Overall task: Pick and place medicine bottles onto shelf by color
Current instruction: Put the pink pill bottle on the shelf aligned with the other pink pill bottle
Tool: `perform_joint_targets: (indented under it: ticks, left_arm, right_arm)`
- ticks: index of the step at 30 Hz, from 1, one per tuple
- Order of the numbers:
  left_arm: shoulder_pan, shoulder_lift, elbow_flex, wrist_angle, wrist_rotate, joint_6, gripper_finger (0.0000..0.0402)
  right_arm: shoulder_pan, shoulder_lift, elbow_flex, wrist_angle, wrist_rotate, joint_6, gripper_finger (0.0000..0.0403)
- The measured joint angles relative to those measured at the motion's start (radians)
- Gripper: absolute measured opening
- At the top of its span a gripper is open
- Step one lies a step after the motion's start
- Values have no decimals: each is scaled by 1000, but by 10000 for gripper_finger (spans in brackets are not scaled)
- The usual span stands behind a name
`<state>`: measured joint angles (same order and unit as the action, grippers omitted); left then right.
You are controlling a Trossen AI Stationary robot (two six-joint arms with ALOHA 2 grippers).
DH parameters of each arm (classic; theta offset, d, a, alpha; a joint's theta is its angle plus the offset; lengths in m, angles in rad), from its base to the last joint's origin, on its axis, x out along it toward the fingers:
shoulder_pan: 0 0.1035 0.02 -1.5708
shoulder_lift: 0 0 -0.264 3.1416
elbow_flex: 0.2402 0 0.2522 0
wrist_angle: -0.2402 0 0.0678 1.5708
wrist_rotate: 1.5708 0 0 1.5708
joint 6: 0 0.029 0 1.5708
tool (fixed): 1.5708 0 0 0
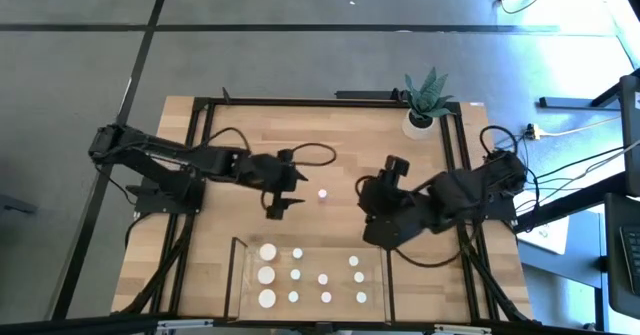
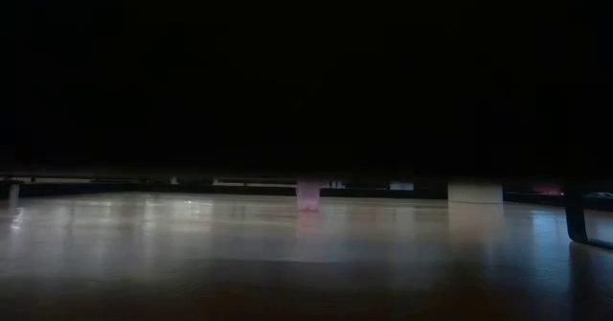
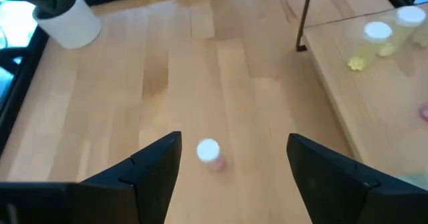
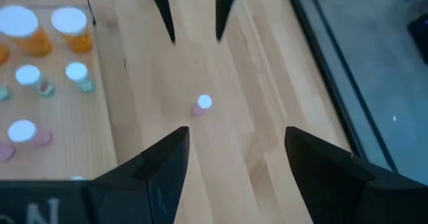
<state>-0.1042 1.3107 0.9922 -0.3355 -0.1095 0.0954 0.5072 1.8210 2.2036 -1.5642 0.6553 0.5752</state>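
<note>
Dark fingers of the left gripper point(image 3: 231, 167) stand wide and empty above and slightly to one side of a lone pink bottle point(image 3: 208, 153) upright near the bench's middle. It looks light, rigid, smooth and easily tipped, so I'd clamp its body just under the white cap. Opposite, the right gripper point(image 4: 234, 160) also gapes empty. Only the wrist views show colours on the shelf point(image 1: 375, 287) by the front edge; overhead shows just caps.
</note>
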Motion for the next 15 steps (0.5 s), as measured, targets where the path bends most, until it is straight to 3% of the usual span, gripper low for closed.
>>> perform_joint_targets:
  ticks: [8, 15]
  left_arm:
    - [78, 233, 195, -156, 52, 84, 265]
    - [93, 384, 239, -177, 66, 98, 265]
  right_arm:
    - [42, -44, -1, -5, 77, -44, 247]
    - [40, -45, -1, -6, 60, -98, 247]
